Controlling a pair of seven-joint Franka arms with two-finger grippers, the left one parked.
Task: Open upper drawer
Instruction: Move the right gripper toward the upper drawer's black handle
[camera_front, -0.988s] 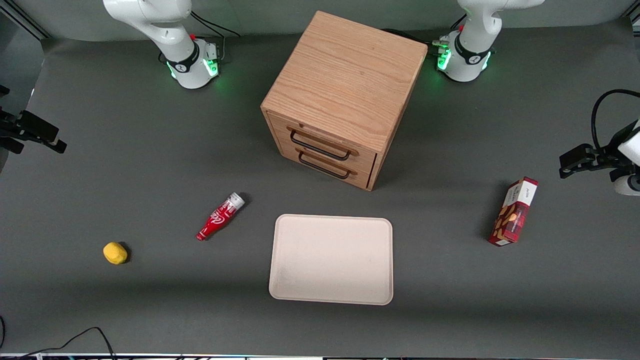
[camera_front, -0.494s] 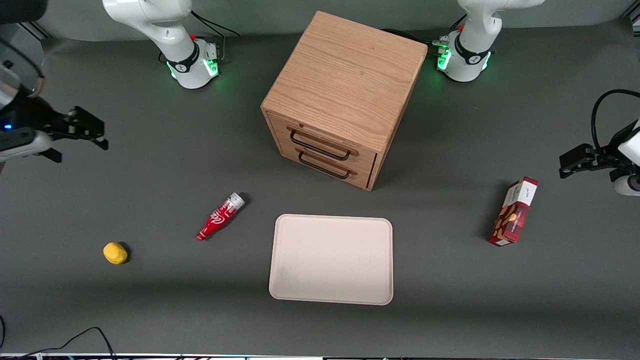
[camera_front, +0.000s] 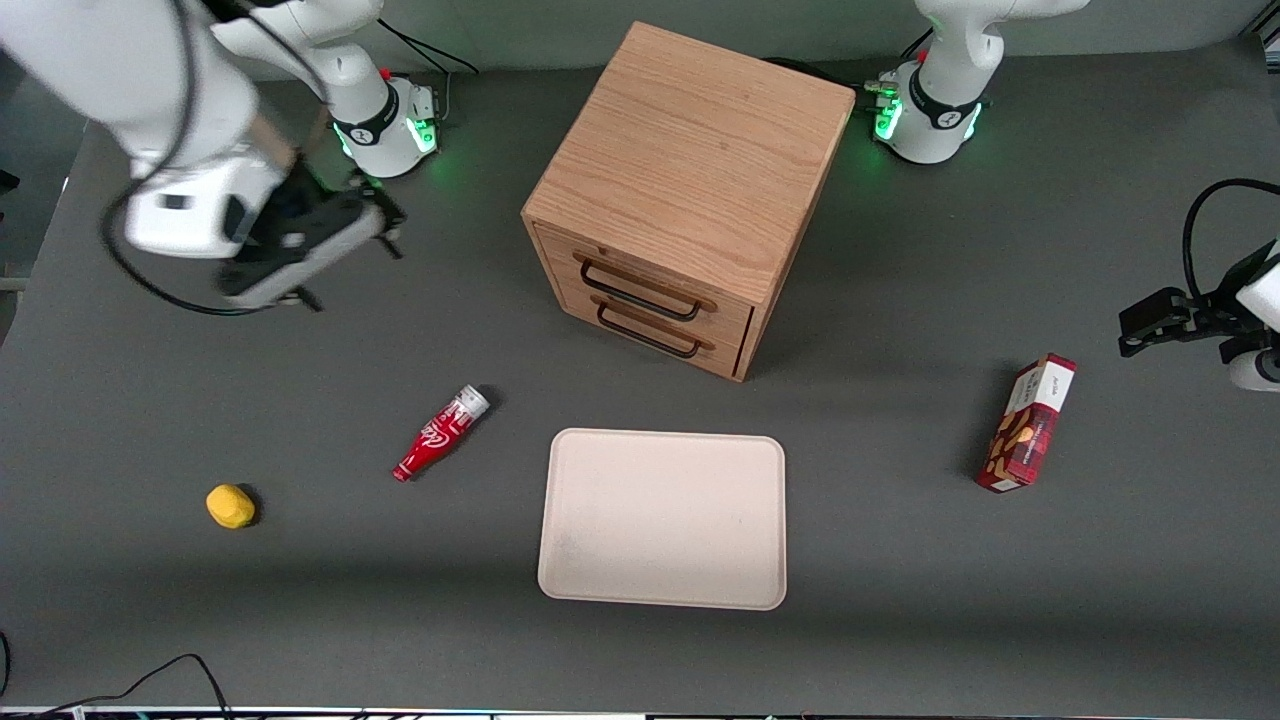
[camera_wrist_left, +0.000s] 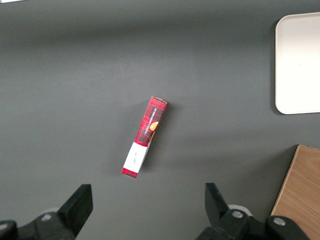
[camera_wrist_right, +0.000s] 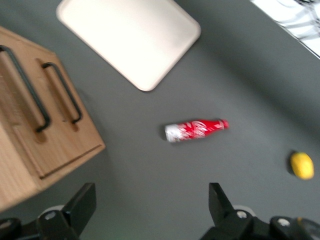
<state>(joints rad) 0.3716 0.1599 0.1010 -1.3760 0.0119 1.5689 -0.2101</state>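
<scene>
The oak cabinet (camera_front: 690, 170) stands at the middle of the table, its front turned toward the front camera. Its upper drawer (camera_front: 655, 283) is shut flush, with its dark bar handle (camera_front: 640, 293) just above the lower drawer's handle (camera_front: 648, 334). My right gripper (camera_front: 355, 268) hangs open above the table, off toward the working arm's end, well apart from the cabinet and holding nothing. In the right wrist view the open gripper (camera_wrist_right: 151, 205) frames bare table, and the upper drawer's handle (camera_wrist_right: 25, 86) shows on the cabinet front.
A red bottle (camera_front: 440, 432) lies on the table nearer the front camera than my gripper. A yellow lump (camera_front: 230, 506) sits farther toward the working arm's end. A cream tray (camera_front: 662, 518) lies in front of the cabinet. A red box (camera_front: 1030, 422) stands toward the parked arm's end.
My right arm has swung in from the table's end toward the cabinet, and the gripper has stayed open. The drawers and the loose objects have not moved.
</scene>
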